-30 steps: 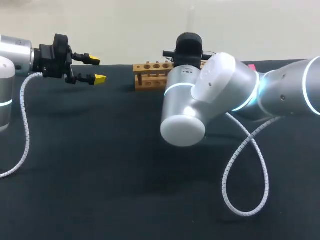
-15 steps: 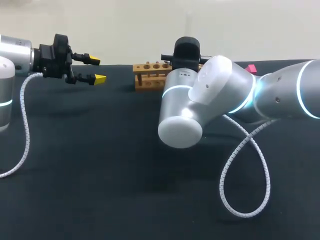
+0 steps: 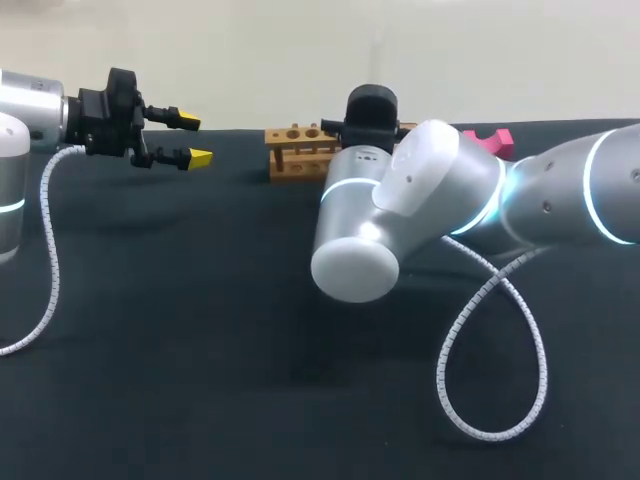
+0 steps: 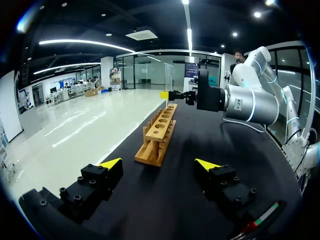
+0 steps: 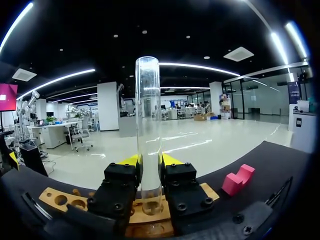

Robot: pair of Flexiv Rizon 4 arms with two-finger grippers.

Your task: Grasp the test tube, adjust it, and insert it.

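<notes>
Nothing legible anywhere. Only a tiny dark mark on the silver wrist link of the right arm (image 3: pixel 450 190), at the far middle of the table, too small to read. Same mark from the left wrist view, equally unreadable.

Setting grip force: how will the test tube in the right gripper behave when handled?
The test tube looks clear and thin-walled, so probably fragile and slippery. The right gripper holds only its lower part, so it may tilt.
</notes>
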